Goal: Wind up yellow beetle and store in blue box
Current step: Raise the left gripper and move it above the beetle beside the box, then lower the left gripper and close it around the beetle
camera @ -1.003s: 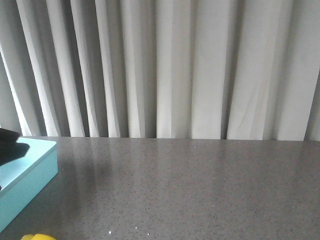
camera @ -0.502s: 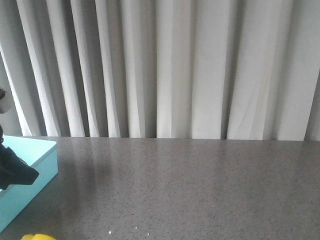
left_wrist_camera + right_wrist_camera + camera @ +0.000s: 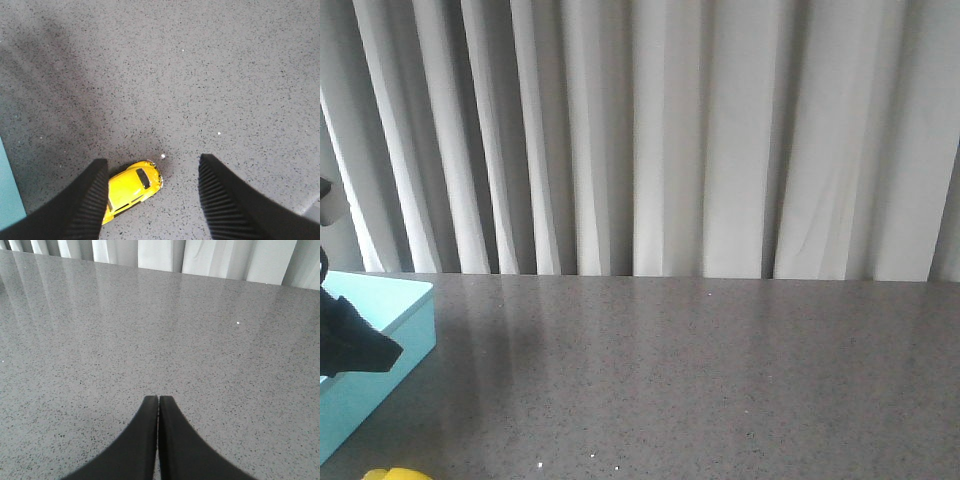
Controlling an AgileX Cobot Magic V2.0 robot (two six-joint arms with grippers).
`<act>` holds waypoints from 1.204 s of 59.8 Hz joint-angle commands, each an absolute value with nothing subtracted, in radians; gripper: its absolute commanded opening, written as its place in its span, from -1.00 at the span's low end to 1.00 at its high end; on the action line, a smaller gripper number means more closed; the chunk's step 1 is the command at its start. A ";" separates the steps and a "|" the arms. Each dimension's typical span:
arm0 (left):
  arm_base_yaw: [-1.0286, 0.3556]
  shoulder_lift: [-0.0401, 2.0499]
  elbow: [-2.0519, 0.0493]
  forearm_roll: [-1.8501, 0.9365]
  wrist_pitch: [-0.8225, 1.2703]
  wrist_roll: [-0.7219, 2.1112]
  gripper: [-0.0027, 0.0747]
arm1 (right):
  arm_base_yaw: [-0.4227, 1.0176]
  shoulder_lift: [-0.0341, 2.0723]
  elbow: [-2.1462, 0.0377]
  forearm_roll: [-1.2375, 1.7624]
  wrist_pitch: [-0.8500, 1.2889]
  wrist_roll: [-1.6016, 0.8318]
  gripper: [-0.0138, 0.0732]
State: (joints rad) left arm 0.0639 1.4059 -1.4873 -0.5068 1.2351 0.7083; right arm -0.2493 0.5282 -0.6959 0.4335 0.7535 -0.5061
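The yellow beetle (image 3: 131, 189) stands on its wheels on the grey table, partly behind one finger of my left gripper (image 3: 153, 167). That gripper hangs above the table with its jaws partly open and nothing between them. In the front view only the beetle's yellow roof (image 3: 396, 474) peeks over the bottom edge. The blue box (image 3: 375, 355) sits at the far left of the table, with the dark left gripper (image 3: 355, 345) in front of its wall. A thin strip of the blue box (image 3: 9, 192) also shows in the left wrist view. My right gripper (image 3: 158, 399) is shut and empty above bare table.
White pleated curtains (image 3: 650, 135) hang along the table's far edge. Speckled grey tabletop (image 3: 720, 380) stretches from the box to the right.
My left gripper has come further into the front view, down and to the right across the box's wall. The beetle and the box have stayed put.
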 commanded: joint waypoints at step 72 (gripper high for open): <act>0.057 1.581 -1.585 -0.312 1.200 0.930 0.12 | -0.251 0.533 -0.724 0.456 0.695 -0.512 -0.69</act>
